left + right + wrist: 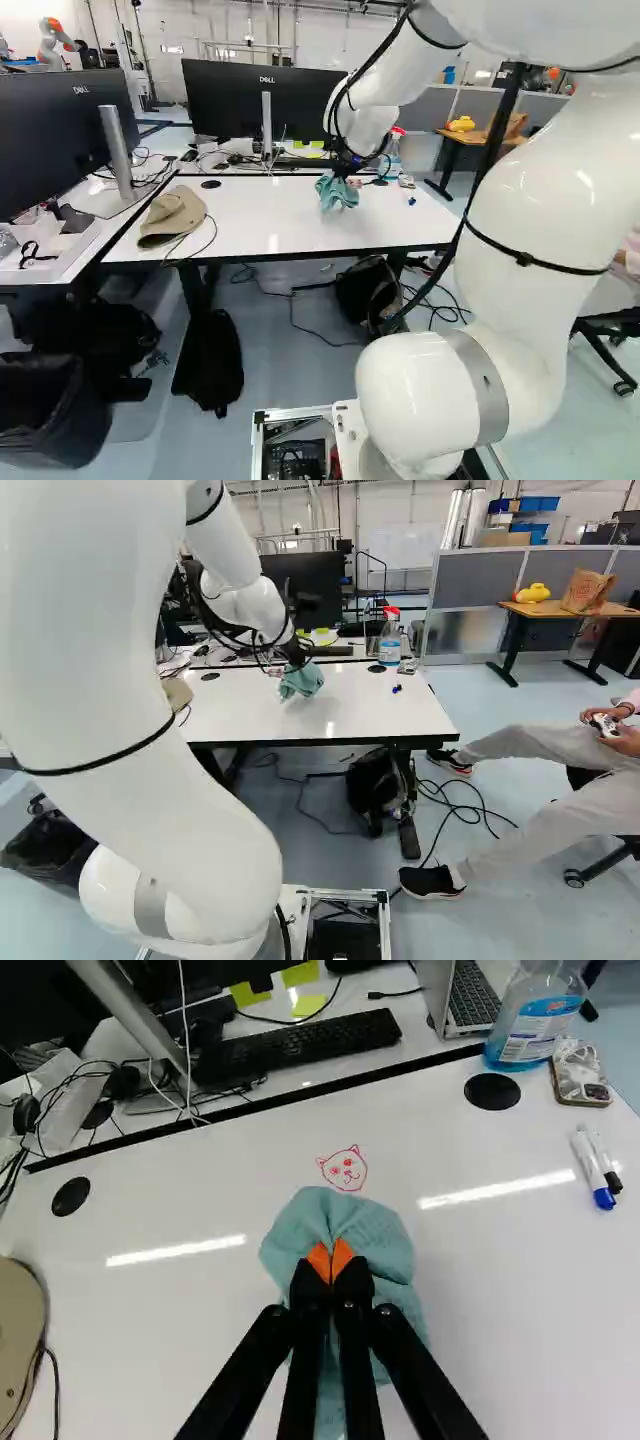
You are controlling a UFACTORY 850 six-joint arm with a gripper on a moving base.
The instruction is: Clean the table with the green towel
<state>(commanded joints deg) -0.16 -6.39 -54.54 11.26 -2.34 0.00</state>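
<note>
Over the far part of the white table (290,225), my gripper (296,664) points down with the green towel (302,681) bunched beneath it. The wrist view has the gripper (331,1262) shut on the towel (385,1240), orange pads pinching a fold near its middle. The cloth spreads out around and under the fingers; whether it presses on the tabletop I cannot tell. Just ahead of the towel, a small red drawing of a cat-like face (344,1169) marks the white surface (200,1340).
A cap (173,215) lies on the table at the left of the left base view. Beyond the towel are a spray bottle (390,640), markers (596,1170), a boxed item (581,1072) and a keyboard (300,1048). Monitors (262,100) stand behind. Another robot (55,42) is far back.
</note>
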